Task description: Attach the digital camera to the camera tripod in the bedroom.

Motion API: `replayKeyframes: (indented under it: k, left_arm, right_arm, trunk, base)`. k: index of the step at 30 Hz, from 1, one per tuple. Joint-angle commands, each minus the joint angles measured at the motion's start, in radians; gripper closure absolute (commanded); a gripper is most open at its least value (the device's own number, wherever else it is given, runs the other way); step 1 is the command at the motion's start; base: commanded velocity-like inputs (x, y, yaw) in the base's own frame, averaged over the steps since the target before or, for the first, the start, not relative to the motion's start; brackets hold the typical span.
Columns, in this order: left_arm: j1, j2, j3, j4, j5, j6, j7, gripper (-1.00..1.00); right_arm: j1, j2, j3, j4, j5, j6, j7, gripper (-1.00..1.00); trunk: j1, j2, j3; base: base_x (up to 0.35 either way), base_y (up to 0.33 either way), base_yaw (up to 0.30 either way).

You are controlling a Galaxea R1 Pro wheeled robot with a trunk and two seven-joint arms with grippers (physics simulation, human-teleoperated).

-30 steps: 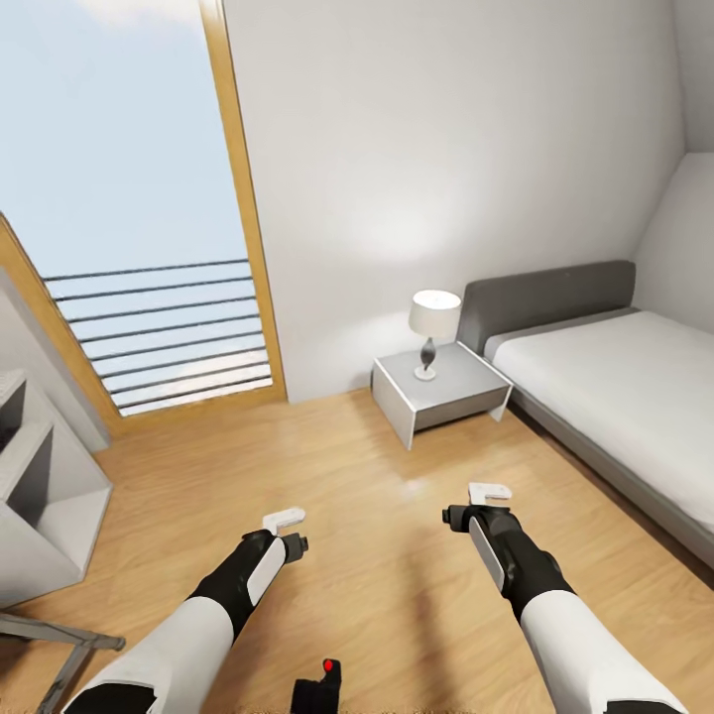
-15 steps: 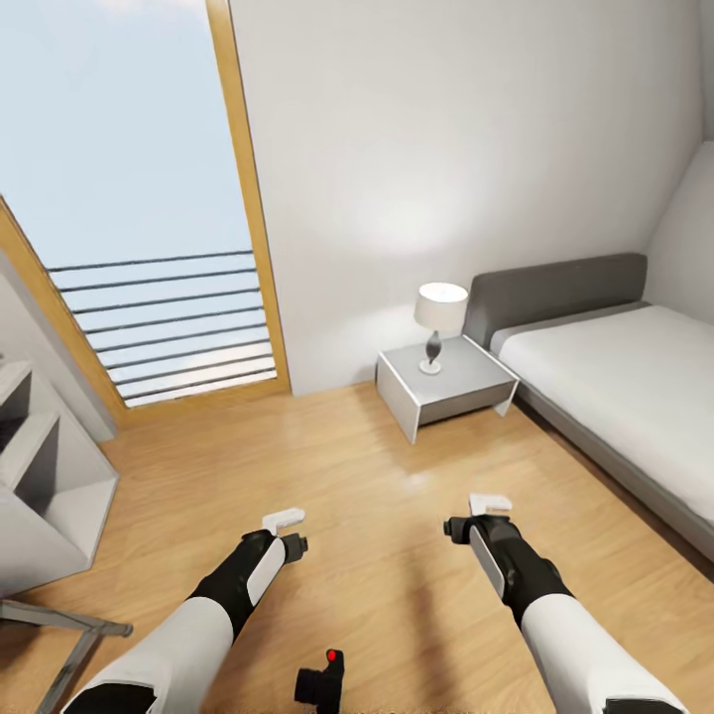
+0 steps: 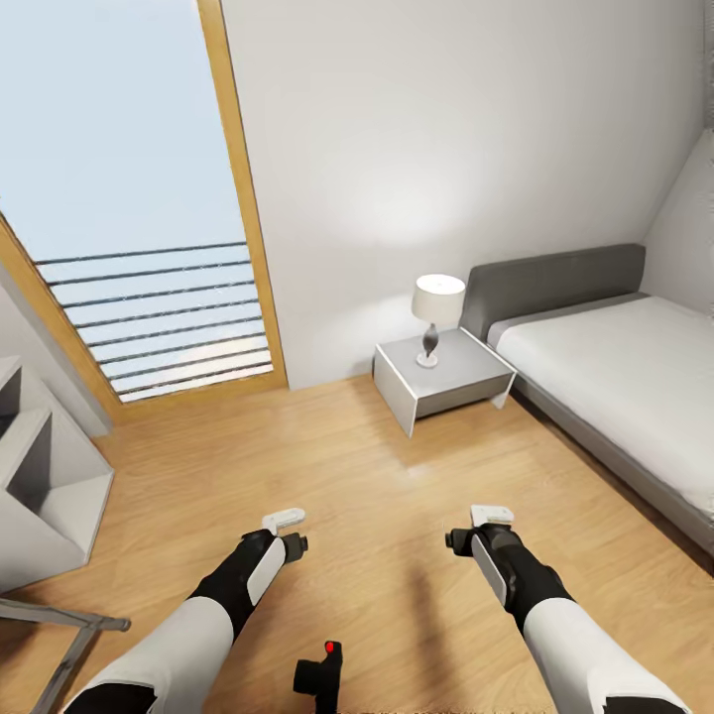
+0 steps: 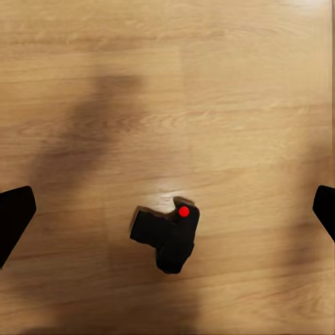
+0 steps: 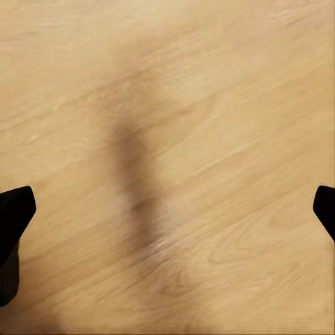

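From the head camera, the small boxy black digital camera with a bright red round button on top (image 3: 319,674) lies on the light wood plank floor (image 3: 377,476), very near the robot's base and between the two forearms. The left tool (image 3: 284,519) and right tool (image 3: 491,515) hang over bare floor, farther out than the camera, and each carries nothing. Their white tips show here, but the spread cannot be judged from this angle. At the far wall stand a grey box-shaped bedside counter (image 3: 466,372) bearing a white-shaded lamp with a dark stem (image 3: 436,307), and to its right a grey-framed bed with a white mattress (image 3: 615,367). On the left are a tall wood-framed window with horizontal rails (image 3: 149,248) and grey-white cube shelves (image 3: 45,486). Silver metal bars (image 3: 59,635) at the near left edge may belong to the camera tripod; too little shows to be sure.

In the left wrist view the camera (image 4: 167,237) sits on the floor between the two dark fingertips (image 4: 14,216), which stand wide apart at the frame's edges and well clear of it.

In the right wrist view the dark fingertips (image 5: 14,213) are likewise wide apart over bare floor.

The camera looks like a light, rigid, smooth-sided body, likely to slip if pinched off-centre. Gripping across the broad main block, away from the button and the protruding part, seems soundest. No brand, label or writing can be read anywhere.
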Motion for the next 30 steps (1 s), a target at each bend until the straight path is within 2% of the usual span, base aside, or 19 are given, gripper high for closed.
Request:
replayKeyframes:
  k: [1,11,30]
  left_arm:
    - [0.0,0.0,-0.002,-0.002,0.009,0.004,0.007,-1.0]
    - [0.0,0.001,-0.002,-0.002,0.009,0.004,0.007,-1.0]
    - [0.0,0.001,-0.001,-0.002,0.009,0.004,0.007,-1.0]
  right_arm:
    - [0.0,0.001,-0.002,0.0,-0.005,0.004,-0.004,-1.0]
    - [0.0,0.004,-0.001,-0.006,-0.003,0.004,-0.002,-1.0]
    - [-0.001,0.001,-0.005,-0.008,-0.002,0.005,-0.005,-1.0]
  trunk:
    - [0.0,0.0,-0.002]
    - [0.0,0.0,-0.017]
    - [0.0,0.0,-0.028]
  base:
    - [0.0,0.0,-0.127]
    - [0.0,0.0,-0.129]
    - [0.0,0.0,-0.04]
